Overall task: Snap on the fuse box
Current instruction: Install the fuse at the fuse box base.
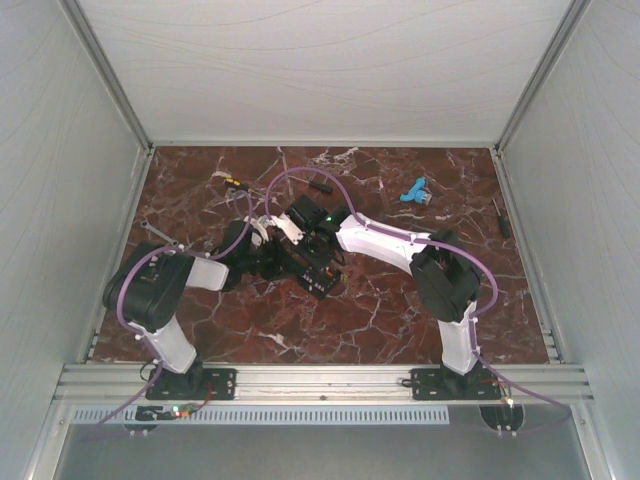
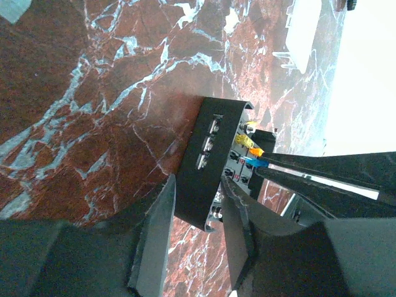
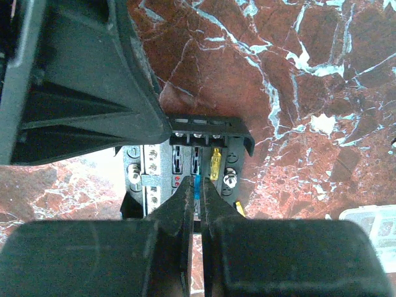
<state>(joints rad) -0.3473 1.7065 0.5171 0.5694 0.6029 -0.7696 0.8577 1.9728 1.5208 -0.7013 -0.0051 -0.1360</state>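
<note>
Overhead, both arms are seen bent inward over the middle of the red marble counter (image 1: 400, 320). The fuse box (image 1: 322, 276) is found there, on the counter between the two wrists. A blue object (image 1: 413, 190) is noted well apart at the far right, and a slender dark item (image 1: 501, 218) near the right wall.

From the left wrist, the left fingers (image 2: 162, 216) are seen set one on each side of the black box and pressed against its side walls, so the box is grasped. A yellow fuse (image 2: 242, 140), an orange fuse (image 2: 255, 150) and a blue fuse (image 2: 252, 162) are visible in its open top. The right fingers (image 2: 309, 162) are seen reaching in from the right, their tips at the blue fuse. A clear lid (image 2: 303, 31) is recorded well apart at the upper right.

From the right wrist, the right fingers are seen clenched together with the thin blue fuse pinched between their tips, over the box interior. The yellow fuse is seated just beside it. One left finger is seen against the box's rim. A corner of the clear lid is visible at the lower right edge.
</note>
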